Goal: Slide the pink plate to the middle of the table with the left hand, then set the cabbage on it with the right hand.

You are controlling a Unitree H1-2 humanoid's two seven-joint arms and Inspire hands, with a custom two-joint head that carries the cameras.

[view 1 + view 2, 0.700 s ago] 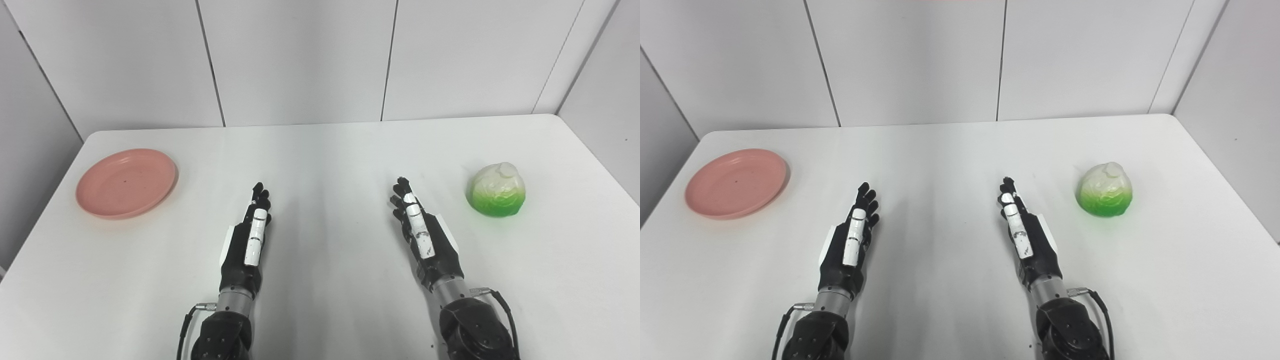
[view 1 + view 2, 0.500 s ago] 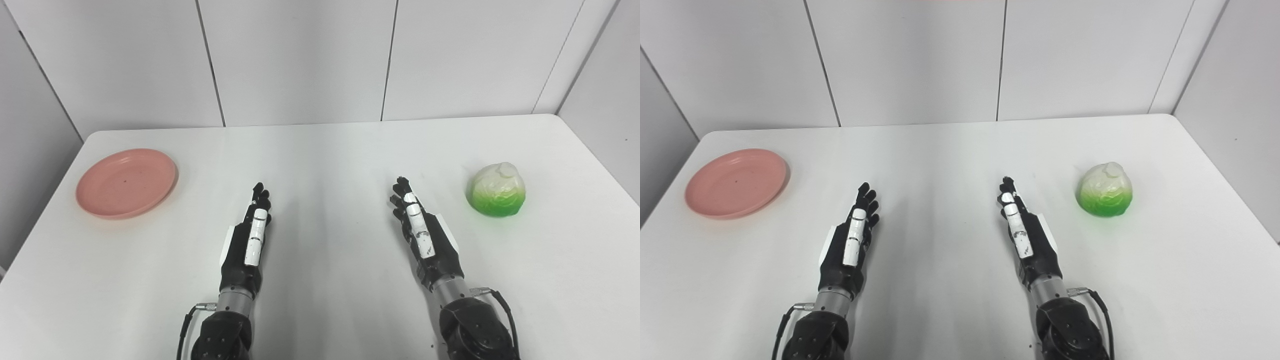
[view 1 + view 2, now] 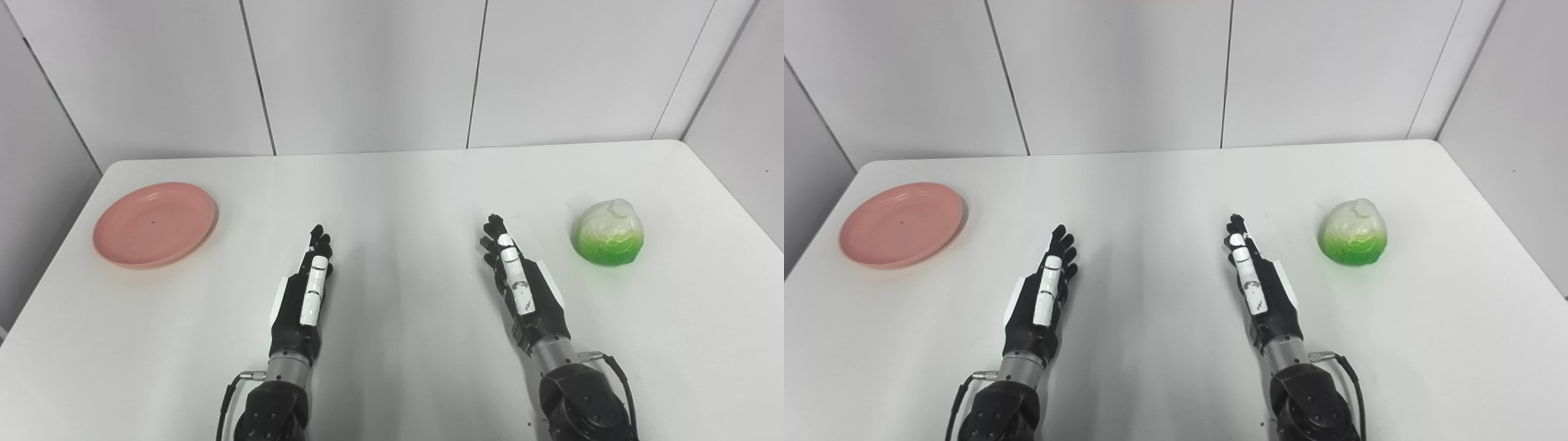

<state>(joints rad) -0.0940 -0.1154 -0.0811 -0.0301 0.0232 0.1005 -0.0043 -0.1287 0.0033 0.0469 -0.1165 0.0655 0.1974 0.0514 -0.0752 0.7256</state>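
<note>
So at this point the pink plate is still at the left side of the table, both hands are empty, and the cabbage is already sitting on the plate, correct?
Not quite. The cabbage is not on the pink plate; it sits on the bare table at the right side, as the left eye view shows. The rest holds: the plate is at the left, and the left hand and right hand hold nothing.

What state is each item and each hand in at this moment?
pink plate: upright, nothing on it, at the table's left side, untouched.
cabbage: resting on the table at the right side, not held.
left hand: open, fingers extended, holding nothing, apart from the plate.
right hand: open, fingers extended, holding nothing, apart from the cabbage.
table: white, its middle bare.
</note>
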